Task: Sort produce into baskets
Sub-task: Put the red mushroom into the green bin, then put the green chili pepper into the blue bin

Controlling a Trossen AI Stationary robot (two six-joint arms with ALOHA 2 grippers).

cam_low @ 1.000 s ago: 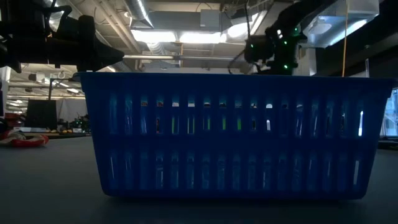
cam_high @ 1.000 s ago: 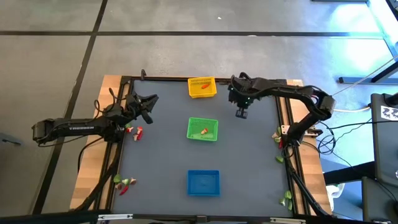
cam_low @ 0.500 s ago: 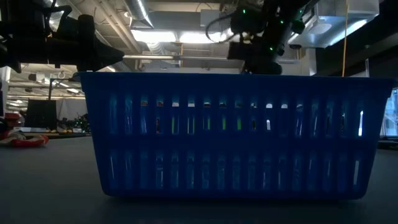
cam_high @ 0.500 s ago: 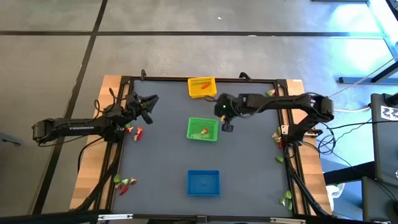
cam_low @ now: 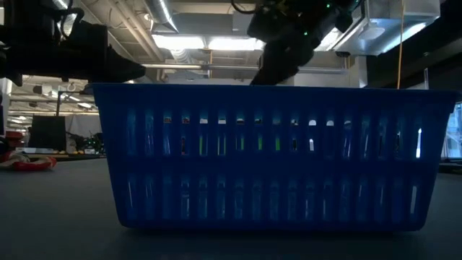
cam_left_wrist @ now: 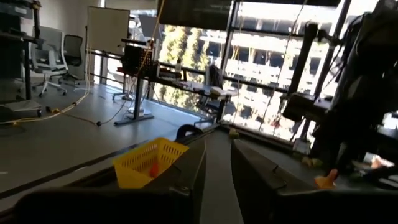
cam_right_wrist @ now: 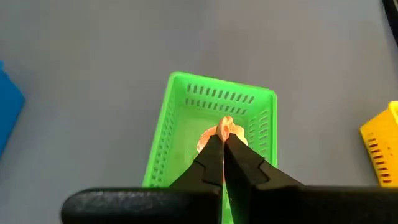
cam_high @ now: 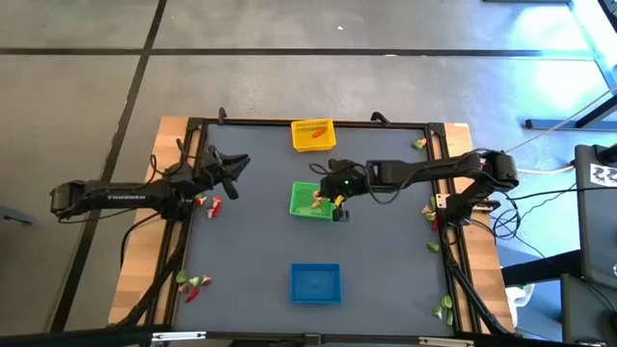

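Produce piece (cam_right_wrist: pixel 224 131), seemingly pinched in our closed right gripper (cam_right_wrist: pixel 223 144), hung over the green basket (cam_right_wrist: pixel 163 140); we should release low. Left gripper (cam_high: pixel 229 166) waited part-open, empty.

Three little mesh baskets sit in a line down the middle of the worktop. The yellow basket (cam_high: pixel 313 135) is at the far edge with a small orange-red piece (cam_high: pixel 314 134) inside. The green basket (cam_high: pixel 314 200) is in the middle, slightly skewed, holding a pale orange piece (cam_right_wrist: pixel 224 132). The blue basket (cam_high: pixel 315 282) is nearest the front. Loose produce lies off to the sides: red bits (cam_high: pixel 208 204) by the left edge, red and light green ones (cam_high: pixel 191 284) at the front left.
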